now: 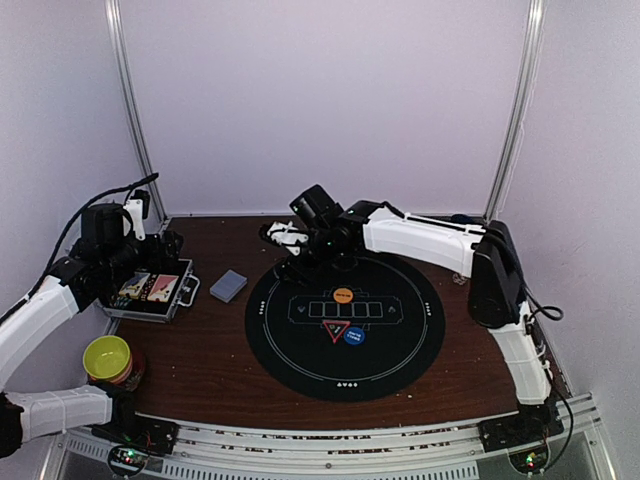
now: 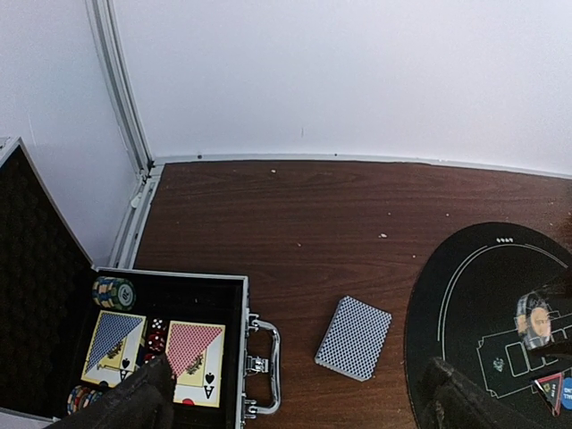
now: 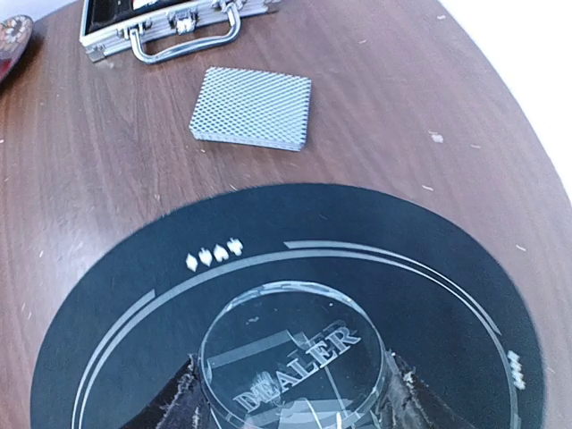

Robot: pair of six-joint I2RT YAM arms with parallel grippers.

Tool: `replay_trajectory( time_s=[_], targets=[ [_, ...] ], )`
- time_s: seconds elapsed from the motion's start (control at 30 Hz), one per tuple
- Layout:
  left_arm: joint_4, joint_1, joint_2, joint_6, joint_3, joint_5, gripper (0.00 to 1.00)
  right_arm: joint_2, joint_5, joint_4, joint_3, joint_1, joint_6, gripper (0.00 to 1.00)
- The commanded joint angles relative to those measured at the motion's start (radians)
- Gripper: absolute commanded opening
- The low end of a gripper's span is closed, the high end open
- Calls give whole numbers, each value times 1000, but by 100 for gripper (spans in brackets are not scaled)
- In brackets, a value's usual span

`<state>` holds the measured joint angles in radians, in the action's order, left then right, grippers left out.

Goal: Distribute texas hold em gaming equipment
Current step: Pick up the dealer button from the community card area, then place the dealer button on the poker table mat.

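My right gripper point(image 3: 295, 404) is shut on a clear round puck point(image 3: 295, 353) engraved DEALER, with a finger against each side of it, over the far left part of the round black mat point(image 1: 400, 360). An orange button point(image 1: 343, 295), a blue button point(image 1: 354, 336) and a red triangle marker point(image 1: 335, 331) lie on the mat. A grey-blue-backed deck of cards point(image 2: 354, 338) lies on the wood left of the mat. My left gripper point(image 2: 299, 402) hangs open above the table between the deck and an open metal case point(image 2: 228, 295). The case holds striped chips point(image 2: 113, 292), card packs and red dice.
A yellow-green bowl point(image 1: 107, 357) stands at the near left. The case's silver handle point(image 3: 183, 40) points toward the deck. White walls and metal frame posts point(image 1: 128, 110) close in the back and sides of the brown table point(image 1: 220, 350).
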<state>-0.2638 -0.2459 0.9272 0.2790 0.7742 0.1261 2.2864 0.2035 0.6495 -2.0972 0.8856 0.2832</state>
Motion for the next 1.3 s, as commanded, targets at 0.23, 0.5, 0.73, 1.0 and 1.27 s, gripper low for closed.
replay_trajectory(
  time_s=[0.23, 0.5, 0.73, 1.0, 1.27],
  targets=[
    [20, 2, -12, -4, 14, 1, 98, 250, -12, -59, -246, 70, -91, 42],
    [20, 9, -34, -4, 14, -1, 98, 345, -13, -70, -322, 106, -92, 42],
    [20, 12, -28, -2, 14, -2, 98, 411, -32, -71, -377, 125, -87, 42],
    [20, 19, -25, -1, 14, -8, 98, 428, -76, -68, -384, 128, -70, 47],
    [20, 22, -25, 0, 14, -11, 98, 417, -125, -58, -384, 126, -57, 48]
  ],
)
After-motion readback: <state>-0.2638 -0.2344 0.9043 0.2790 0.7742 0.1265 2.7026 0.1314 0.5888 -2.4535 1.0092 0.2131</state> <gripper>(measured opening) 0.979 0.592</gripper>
